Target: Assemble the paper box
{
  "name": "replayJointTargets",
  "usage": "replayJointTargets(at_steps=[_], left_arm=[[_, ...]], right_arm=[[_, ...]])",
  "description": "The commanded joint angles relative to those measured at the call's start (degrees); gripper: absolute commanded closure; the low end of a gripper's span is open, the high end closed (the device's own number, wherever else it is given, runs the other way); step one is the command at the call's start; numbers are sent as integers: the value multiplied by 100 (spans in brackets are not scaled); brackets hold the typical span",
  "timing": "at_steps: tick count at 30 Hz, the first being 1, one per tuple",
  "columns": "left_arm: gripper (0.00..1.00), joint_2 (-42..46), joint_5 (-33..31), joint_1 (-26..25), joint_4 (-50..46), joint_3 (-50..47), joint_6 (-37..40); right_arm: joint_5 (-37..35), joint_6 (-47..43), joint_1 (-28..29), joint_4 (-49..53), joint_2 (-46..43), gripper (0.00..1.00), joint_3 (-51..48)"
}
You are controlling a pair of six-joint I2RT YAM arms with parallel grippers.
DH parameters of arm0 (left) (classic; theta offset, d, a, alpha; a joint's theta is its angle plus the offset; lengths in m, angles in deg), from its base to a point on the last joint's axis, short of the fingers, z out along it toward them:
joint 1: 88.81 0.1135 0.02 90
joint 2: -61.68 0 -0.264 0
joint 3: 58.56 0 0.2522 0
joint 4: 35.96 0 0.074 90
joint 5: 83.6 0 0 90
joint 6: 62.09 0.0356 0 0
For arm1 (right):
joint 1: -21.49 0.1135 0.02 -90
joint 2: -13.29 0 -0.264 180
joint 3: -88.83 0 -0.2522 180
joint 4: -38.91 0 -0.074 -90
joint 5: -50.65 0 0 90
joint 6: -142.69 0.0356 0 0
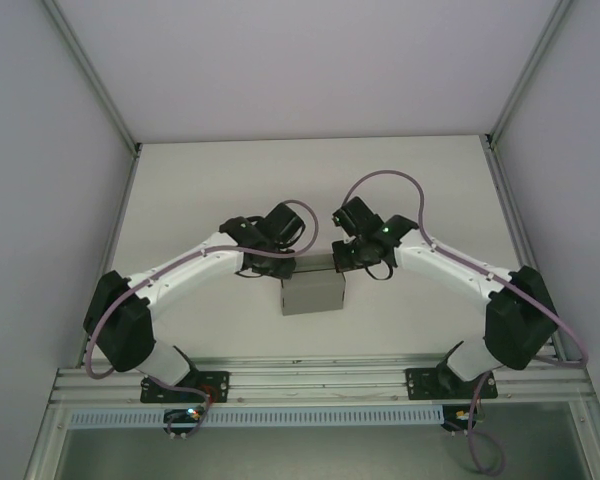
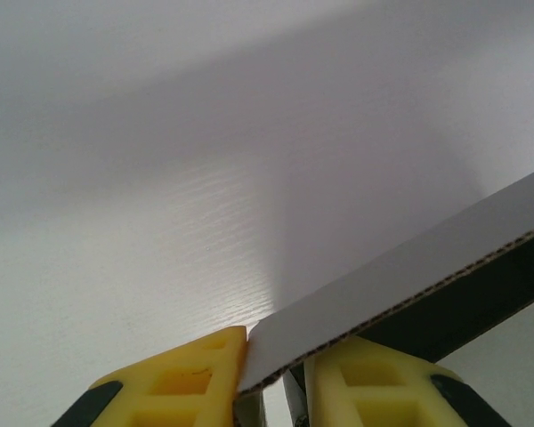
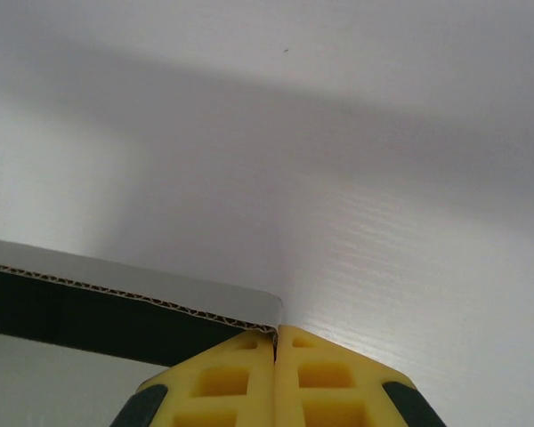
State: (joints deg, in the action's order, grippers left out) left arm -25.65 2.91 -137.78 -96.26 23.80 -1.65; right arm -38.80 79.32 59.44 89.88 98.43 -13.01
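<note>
Near edge, top view: both arms come off the aluminium rail (image 1: 320,381), left arm (image 1: 180,272) and right arm (image 1: 450,265) angling inward to meet mid-counter.

Just past the rail, the paper box (image 1: 313,292) sits on the white counter (image 1: 220,170), roughly centred between the arms. It's grey and folded up as a small rectangular box, not a flat sheet.

Both tools are at its far edge: left tool (image 2: 276,349) at the far-left corner, right tool (image 3: 276,331) at the far-right corner.

Left wrist view: yellow fingers (image 2: 182,382) slightly parted, with a corner of the corrugated card wall in the gap. The card is close against one finger, with a thin dark slit to the other. Can't tell whether it's pinched or loose.

Right wrist view: yellow fingers (image 3: 222,382) pressed flat together, fully closed, finger to finger. The card wall's corner ends right at the tips; touching or just clear, can't tell. Dark box interior shows below the wall's top edge.

Beyond the box: white counter runs to the back wall (image 1: 310,60), with grey panels on both sides.
</note>
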Motion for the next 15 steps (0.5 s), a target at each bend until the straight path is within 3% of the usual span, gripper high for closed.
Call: replayJointTargets(at_steps=[1,4,8,10,15], left_arm=[[72,93,-70,-55,166,16,-106],[68,76,-77,-53,239,156,-120],[49,251,-87,-59,301,81,-163],[48,420,-22,-54,364,-132,-244],[30,785,199,-65,612,-560,-330]], right_arm=[[-227,75,73,-319,-332,100,33],[-363,94,97,-435,-446,100,64],[-469,112,206,-617,-441,100,-13],[-635,133,262,-612,-437,100,-4],[-826,97,297,-491,-346,100,54]])
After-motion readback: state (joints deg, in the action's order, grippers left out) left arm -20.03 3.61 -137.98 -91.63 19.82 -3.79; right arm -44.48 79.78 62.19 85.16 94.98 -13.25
